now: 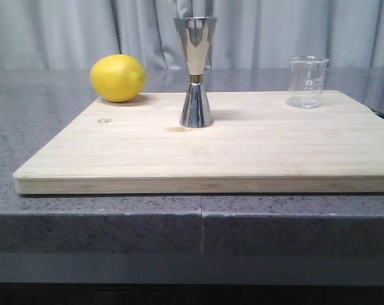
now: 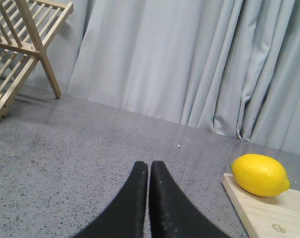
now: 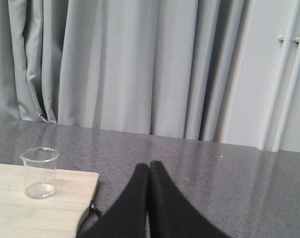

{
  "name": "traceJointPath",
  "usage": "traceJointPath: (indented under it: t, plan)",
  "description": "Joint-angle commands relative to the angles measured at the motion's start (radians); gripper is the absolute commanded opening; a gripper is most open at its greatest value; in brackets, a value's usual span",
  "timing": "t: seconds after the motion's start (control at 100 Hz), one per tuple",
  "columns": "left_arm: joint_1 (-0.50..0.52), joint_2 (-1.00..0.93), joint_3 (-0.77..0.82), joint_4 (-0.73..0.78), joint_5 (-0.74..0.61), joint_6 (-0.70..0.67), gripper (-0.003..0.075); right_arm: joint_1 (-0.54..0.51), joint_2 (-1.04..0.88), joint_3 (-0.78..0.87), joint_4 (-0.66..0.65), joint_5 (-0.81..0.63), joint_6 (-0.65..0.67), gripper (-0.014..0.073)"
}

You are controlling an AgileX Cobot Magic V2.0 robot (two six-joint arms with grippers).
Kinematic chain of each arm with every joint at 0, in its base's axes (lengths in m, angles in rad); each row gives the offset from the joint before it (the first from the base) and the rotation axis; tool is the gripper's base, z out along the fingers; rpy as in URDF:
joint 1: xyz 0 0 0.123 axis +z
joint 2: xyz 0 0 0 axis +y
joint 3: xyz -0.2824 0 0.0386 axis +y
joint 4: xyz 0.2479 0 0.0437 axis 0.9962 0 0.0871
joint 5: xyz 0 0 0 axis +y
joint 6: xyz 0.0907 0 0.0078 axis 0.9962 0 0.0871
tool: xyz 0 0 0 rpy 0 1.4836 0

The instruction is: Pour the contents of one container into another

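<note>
End effectors left (image 2: 149, 166) and right (image 3: 149, 166) closed, empty, low over countertop (image 1: 52, 114).

Wooden rack (image 2: 21, 44) — cropped at the frame edge — beaker (image 1: 306, 81) marks too faint to read

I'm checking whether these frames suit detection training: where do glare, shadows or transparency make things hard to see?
Front view: the jigger mirrors bright patches; the lemon casts a soft shadow on the board; the see-through beaker stays visible against the countertop and board. Right wrist view: the beaker reads clearly against the board. Left wrist view: even light, lemon sharp.
</note>
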Motion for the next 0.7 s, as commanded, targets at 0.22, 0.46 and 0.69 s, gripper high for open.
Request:
traceJointPath:
  t: [0.22, 0.46, 0.69]
  plan:
    - [-0.006, -0.047, 0.056, -0.377, -0.049, 0.508, -0.0021, -0.005, 0.004, -0.026, -0.006, -0.060, 0.000, -0.0069]
    - [-0.006, -0.047, 0.120, -0.450, -0.060, 0.599, -0.0021, -0.005, 0.004, -0.026, -0.006, -0.060, 0.000, -0.0069]
    - [-0.006, -0.047, 0.123, -0.396, -0.049, 0.599, -0.0021, -0.005, 0.004, -0.026, -0.006, -0.060, 0.000, -0.0069]
